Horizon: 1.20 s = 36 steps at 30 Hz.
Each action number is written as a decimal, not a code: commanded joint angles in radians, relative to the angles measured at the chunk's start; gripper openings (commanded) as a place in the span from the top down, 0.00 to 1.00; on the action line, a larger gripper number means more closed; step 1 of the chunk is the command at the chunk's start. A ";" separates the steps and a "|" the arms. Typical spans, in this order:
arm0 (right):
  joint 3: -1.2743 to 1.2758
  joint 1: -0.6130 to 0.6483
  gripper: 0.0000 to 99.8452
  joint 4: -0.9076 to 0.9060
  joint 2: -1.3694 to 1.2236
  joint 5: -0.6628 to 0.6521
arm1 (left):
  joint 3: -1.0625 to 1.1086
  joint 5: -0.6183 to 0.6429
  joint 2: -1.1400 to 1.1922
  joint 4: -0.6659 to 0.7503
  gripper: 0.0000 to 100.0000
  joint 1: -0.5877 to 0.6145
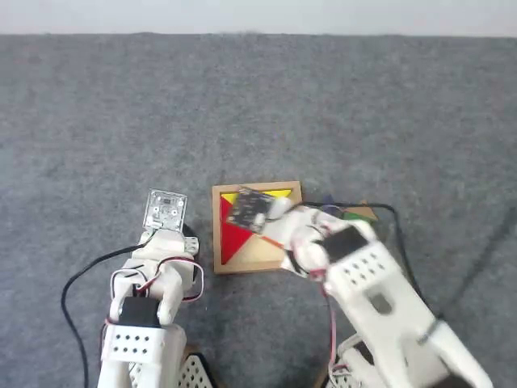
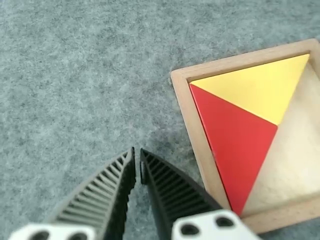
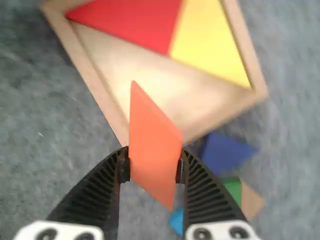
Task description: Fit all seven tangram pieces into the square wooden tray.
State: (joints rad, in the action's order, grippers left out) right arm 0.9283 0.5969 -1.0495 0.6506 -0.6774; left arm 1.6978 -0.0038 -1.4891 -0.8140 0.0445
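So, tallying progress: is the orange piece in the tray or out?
Out. The right gripper holds the orange piece in its jaws; the red triangle and yellow triangle lie in the tray.

Smooth pale wooden tray [image 2: 240,64], matt red piece [image 2: 235,140], rough grey cloth [image 2: 75,75].

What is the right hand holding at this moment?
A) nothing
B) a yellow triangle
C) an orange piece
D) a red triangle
C: the right hand is shut on an orange piece, held near the tray.
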 commanded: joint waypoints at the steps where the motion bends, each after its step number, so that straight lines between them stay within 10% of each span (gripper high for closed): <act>1: -0.150 0.104 0.99 0.065 -0.202 -0.064 | -0.008 0.003 -0.012 -0.002 0.99 0.003; 36: -0.387 0.154 0.99 0.173 -0.699 -0.328 | -0.008 0.003 -0.012 -0.002 0.99 0.003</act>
State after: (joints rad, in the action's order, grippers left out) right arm 0.5570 0.7442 -0.8807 -0.0522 -0.9797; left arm 1.6978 -0.0038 -1.4891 -0.8140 0.0445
